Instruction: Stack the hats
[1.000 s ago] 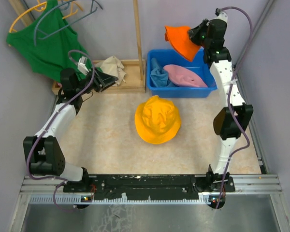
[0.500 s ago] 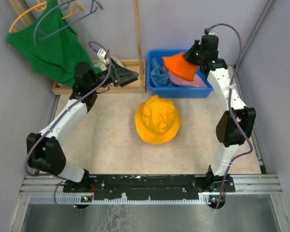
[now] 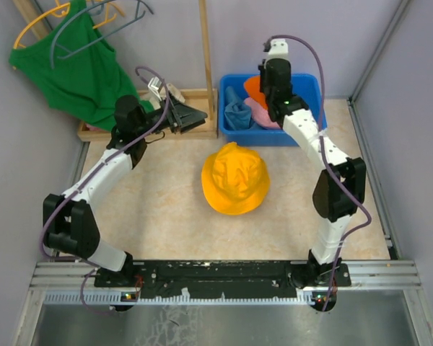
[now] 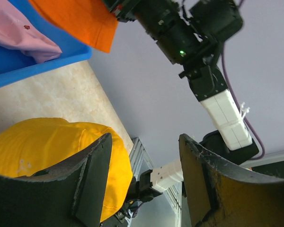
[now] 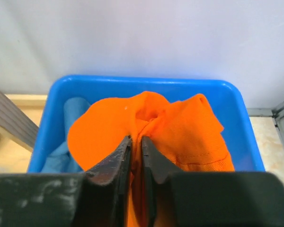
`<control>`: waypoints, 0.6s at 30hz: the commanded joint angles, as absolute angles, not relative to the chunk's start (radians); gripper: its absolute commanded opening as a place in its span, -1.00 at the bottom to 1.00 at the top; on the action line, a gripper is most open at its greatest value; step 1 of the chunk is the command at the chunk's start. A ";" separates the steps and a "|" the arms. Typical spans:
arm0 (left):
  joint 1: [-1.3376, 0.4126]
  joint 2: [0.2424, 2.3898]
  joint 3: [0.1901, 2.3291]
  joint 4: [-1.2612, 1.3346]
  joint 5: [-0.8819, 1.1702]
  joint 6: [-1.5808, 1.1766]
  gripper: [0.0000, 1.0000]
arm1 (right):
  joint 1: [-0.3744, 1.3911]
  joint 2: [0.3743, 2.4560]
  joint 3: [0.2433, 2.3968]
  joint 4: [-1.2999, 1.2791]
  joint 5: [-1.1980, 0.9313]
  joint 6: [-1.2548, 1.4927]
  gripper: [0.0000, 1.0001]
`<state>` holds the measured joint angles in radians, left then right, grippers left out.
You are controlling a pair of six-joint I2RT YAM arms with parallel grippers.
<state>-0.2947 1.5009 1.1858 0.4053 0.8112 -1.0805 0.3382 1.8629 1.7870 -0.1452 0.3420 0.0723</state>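
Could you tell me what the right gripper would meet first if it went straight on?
Shut on the orange hat, the right gripper points nearly level over the blue bin; probably the back wall there first.

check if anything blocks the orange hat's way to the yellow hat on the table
Nothing visible does. The orange hat, pinched in the right jaws, hangs above the blue bin; only the bin's low near wall lies toward the yellow hat.

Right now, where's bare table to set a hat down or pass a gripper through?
Bare table on both sides of the yellow-orange hat and in front of it, to the near edge. Crowded at the back: right gripper shut on the bright orange hat over the blue bin, left gripper open by the wooden rack.
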 commanded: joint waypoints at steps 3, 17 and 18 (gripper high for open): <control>-0.286 1.542 1.199 0.431 0.808 -1.048 0.30 | 0.429 1.903 1.789 -0.033 0.477 -0.144 0.06; -0.283 1.606 1.182 0.471 0.824 -1.080 0.29 | 0.180 1.982 2.054 -0.411 0.071 0.334 0.23; -0.284 1.606 1.179 0.471 0.823 -1.079 0.29 | 0.165 2.009 2.094 -0.435 0.059 0.353 0.27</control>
<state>-0.2897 1.6012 1.1851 0.4213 0.8116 -1.0771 0.2413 1.9484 1.9301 -0.3309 0.1726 0.2012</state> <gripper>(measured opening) 0.648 0.613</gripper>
